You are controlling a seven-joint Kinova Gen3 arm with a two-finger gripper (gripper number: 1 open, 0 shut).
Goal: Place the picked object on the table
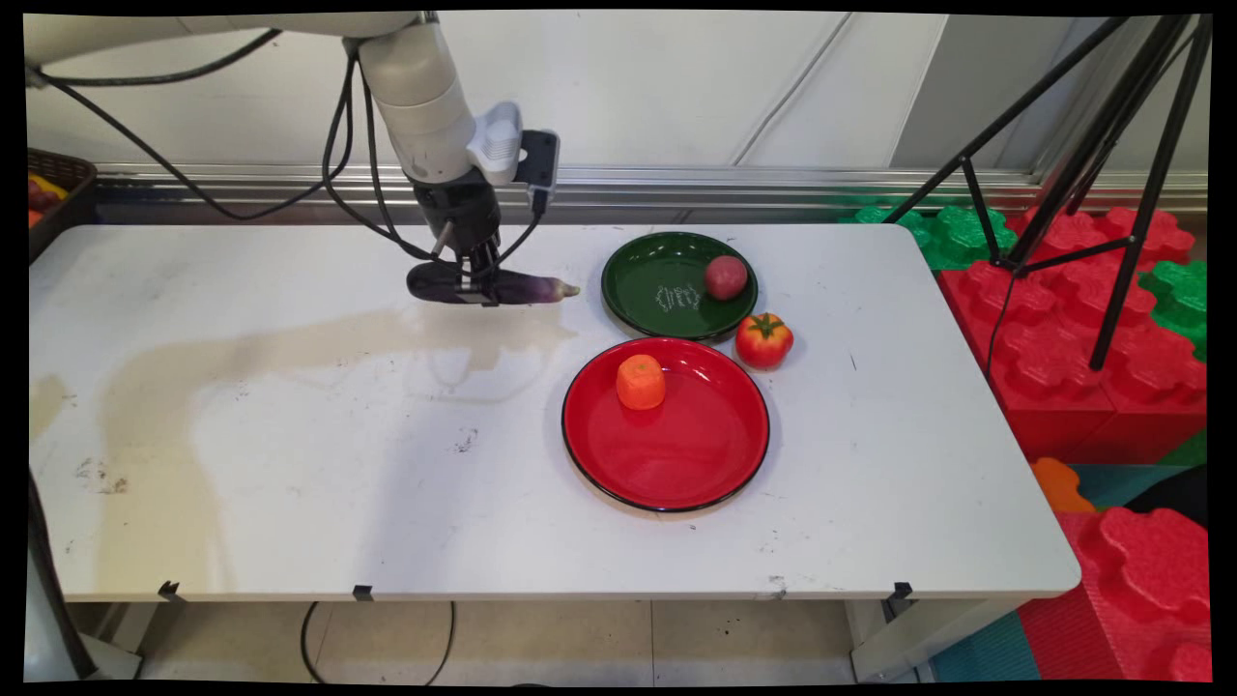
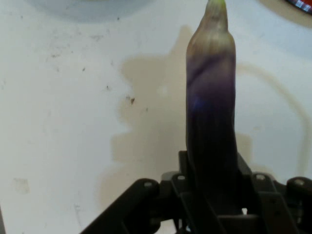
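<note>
Main view: gripper point(image 1: 477, 290) clamped on a purple eggplant point(image 1: 527, 287) held lengthwise above the white desk point(image 1: 290, 435), left of the green plate point(image 1: 647, 290). Green plate holds a dark red fruit point(image 1: 726, 277); a tomato point(image 1: 763, 340) sits just beside it. Red plate point(image 1: 676, 454) carries an orange piece point(image 1: 641, 382).

Hand view: eggplant point(image 2: 212, 122) runs up between the closed fingers point(image 2: 263, 200), stem end away.
</note>
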